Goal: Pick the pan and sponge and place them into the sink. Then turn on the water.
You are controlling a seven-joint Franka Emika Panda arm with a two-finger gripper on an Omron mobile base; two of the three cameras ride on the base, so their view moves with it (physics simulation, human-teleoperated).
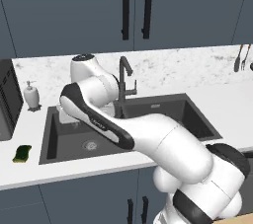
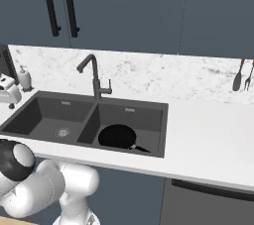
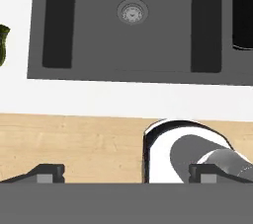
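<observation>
The black pan (image 2: 117, 136) lies in the right basin of the dark grey sink (image 2: 149, 114); its edge shows at the right of the hand view as the pan (image 3: 243, 13). The yellow and green sponge (image 1: 22, 153) rests on the white counter left of the sink (image 1: 47, 141), and at the hand view's left edge as the sponge (image 3: 3, 45). My gripper (image 3: 126, 173) hangs open and empty above the left basin's front side, looking down at the drain (image 3: 132, 12). No water runs from the faucet (image 2: 93, 73). My arm hides the pan in the left base view.
A white soap dispenser (image 1: 32, 94) stands behind the sink's left corner, next to a dark appliance (image 1: 7, 102). Utensils (image 2: 240, 75) hang on the back wall at the right. The faucet (image 1: 124, 77) rises between the basins. Cupboards hang overhead.
</observation>
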